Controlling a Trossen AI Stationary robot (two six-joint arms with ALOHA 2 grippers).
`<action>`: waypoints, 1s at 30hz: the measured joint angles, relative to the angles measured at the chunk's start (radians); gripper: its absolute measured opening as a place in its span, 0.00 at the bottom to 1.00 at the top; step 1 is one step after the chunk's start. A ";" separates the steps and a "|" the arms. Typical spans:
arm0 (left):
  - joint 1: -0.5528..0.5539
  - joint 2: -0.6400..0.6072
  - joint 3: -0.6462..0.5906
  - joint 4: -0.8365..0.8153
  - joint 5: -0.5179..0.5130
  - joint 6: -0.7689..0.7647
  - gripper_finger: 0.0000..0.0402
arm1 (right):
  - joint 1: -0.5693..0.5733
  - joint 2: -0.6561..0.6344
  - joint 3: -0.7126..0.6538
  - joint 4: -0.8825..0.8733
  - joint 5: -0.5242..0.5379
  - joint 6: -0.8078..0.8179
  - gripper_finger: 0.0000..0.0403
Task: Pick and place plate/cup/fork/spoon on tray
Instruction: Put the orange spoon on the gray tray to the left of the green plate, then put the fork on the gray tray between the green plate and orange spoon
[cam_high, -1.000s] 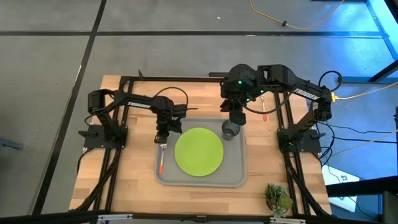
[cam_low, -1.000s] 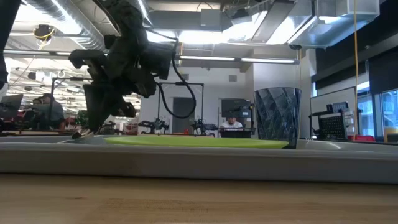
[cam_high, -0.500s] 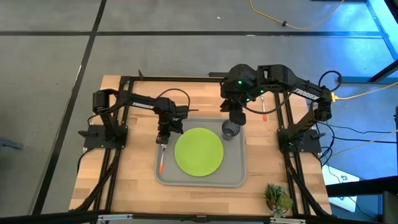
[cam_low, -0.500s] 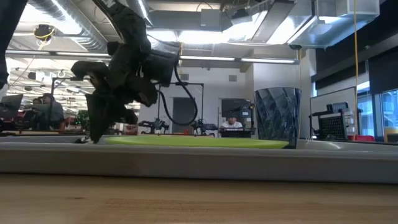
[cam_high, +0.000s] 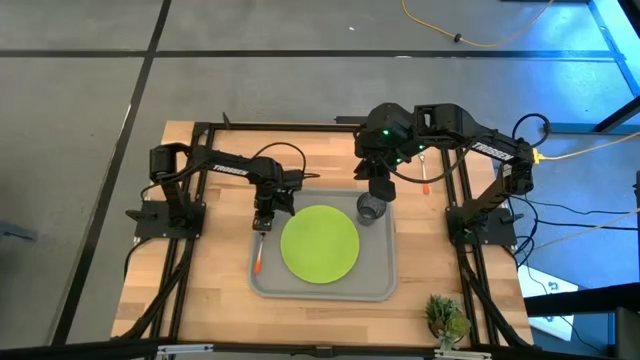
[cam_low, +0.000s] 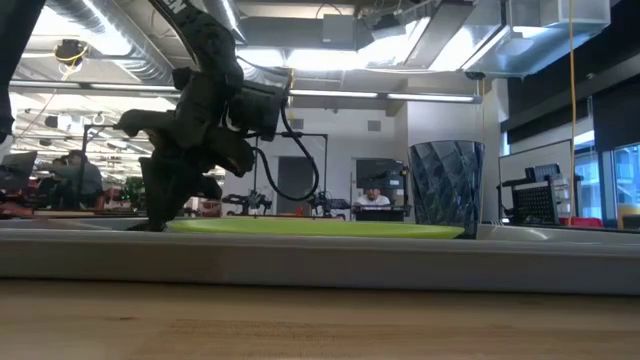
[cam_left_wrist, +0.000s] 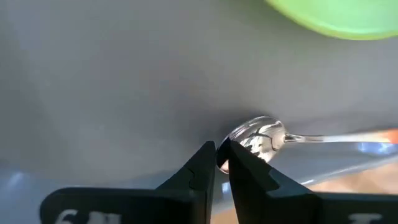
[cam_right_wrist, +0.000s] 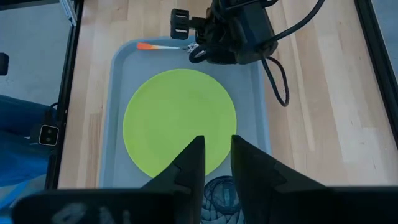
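Observation:
The light grey tray (cam_high: 385, 280) holds the lime-green plate (cam_high: 320, 243) in its middle. The dark tumbler cup (cam_high: 370, 208) stands upright at its far right corner. The spoon (cam_high: 259, 258) lies just inside the tray's left rim, with its orange handle toward the near edge. My left gripper (cam_high: 262, 226) is down at the spoon's bowl (cam_left_wrist: 258, 135), with its fingers shut on the bowl. My right gripper (cam_high: 378, 190) hangs open above the cup (cam_right_wrist: 221, 190), clear of it. The fork (cam_high: 424, 172) lies on the wood beyond the tray's far right corner. My left gripper pinches the tip edge of the spoon's bowl (cam_left_wrist: 231, 149) between its two fingertips. The fingers come from above, slanting down. The spoon lies flat on the tray floor, and its handle (cam_left_wrist: 348, 138) runs away toward the rim.
The black arm frames stand on the wooden table at both sides of the tray. A small potted plant (cam_high: 447, 318) stands at the near right corner. Bare wood (cam_high: 215, 290) lies to the left of and in front of the tray.
My left gripper has gone down onto the tray floor with the spoon and tipped steeper. The spoon's bowl end has come to rest on the tray. My right gripper has kept still above the cup.

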 joint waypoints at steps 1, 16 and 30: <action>0.000 0.000 0.000 0.000 -0.009 -0.020 0.11 | 0.000 0.000 0.000 0.000 0.000 0.000 0.19; -0.005 -0.038 0.000 -0.037 -0.003 -0.112 0.12 | 0.000 0.000 0.000 0.000 0.000 0.000 0.19; -0.005 -0.234 0.012 -0.070 0.001 -0.222 0.11 | -0.034 0.000 -0.001 -0.081 0.006 -0.052 0.19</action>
